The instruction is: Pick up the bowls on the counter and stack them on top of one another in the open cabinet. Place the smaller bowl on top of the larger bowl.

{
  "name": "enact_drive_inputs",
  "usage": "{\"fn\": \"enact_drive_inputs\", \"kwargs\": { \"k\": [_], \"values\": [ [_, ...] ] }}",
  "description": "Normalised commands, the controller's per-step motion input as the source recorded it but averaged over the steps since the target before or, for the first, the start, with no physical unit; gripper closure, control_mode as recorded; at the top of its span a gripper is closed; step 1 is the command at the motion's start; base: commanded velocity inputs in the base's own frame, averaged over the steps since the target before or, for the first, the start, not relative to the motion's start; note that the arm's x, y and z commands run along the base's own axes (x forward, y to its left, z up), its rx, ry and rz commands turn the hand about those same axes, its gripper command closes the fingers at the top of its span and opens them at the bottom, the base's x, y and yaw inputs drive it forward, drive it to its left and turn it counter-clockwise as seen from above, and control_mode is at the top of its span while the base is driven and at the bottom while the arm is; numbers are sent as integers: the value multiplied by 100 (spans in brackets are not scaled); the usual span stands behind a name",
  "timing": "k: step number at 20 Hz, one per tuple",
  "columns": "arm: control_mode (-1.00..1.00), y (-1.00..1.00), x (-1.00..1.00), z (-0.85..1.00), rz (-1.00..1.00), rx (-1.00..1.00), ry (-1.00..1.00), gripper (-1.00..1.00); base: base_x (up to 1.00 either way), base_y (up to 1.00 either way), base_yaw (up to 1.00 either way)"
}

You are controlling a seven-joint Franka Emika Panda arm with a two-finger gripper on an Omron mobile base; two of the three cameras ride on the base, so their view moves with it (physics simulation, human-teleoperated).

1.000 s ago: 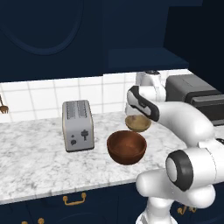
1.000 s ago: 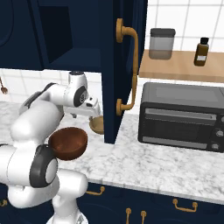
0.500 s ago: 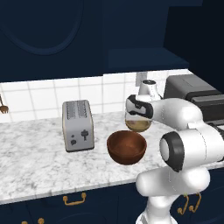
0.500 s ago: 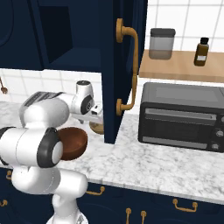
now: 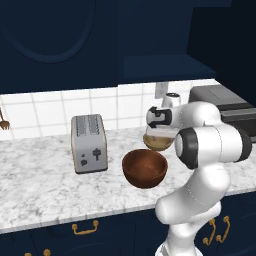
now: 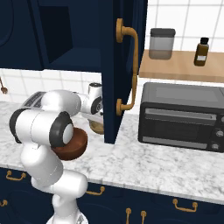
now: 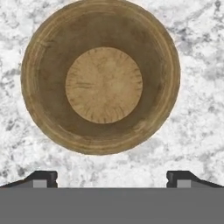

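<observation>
The smaller bowl [image 7: 101, 76], light tan and shallow, sits upright on the marbled counter [image 7: 197, 109], straight below my hand. My gripper [image 7: 111, 179] is open, its fingertips [image 7: 41, 178] spread wide with nothing between them, and it hovers just above the bowl's near rim. From the base, the gripper [image 5: 159, 133] points down over the smaller bowl [image 5: 157, 142]. The larger bowl [image 5: 145, 167], dark reddish-brown, stands just in front and to the left of it. The open cabinet [image 5: 160, 67] with its navy shelf hangs above. My arm partly hides the larger bowl [image 6: 73, 144].
A silver toaster [image 5: 90, 142] stands left of the bowls. The open cabinet door [image 6: 120, 65] with its brass handle juts out just right of the smaller bowl [image 6: 97, 127]. A black toaster oven [image 6: 183, 116] sits further right, under a wooden shelf [image 6: 183, 70] with a jar and a bottle.
My hand has dropped and shifted slightly right, ending low over the smaller bowl. The elbow has risen. Both bowls stay put.
</observation>
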Motion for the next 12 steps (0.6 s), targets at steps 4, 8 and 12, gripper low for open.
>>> {"fn": "enact_drive_inputs", "kwargs": {
  "k": [4,8,12],
  "values": [
    [-100,0,2,-48,-5,0,0,-100,0,0,0],
    [-100,0,2,-25,-6,0,0,-100,0,0,0],
    [-100,-3,12,-14,-11,0,0,-100,0,0,0]
  ]
}}
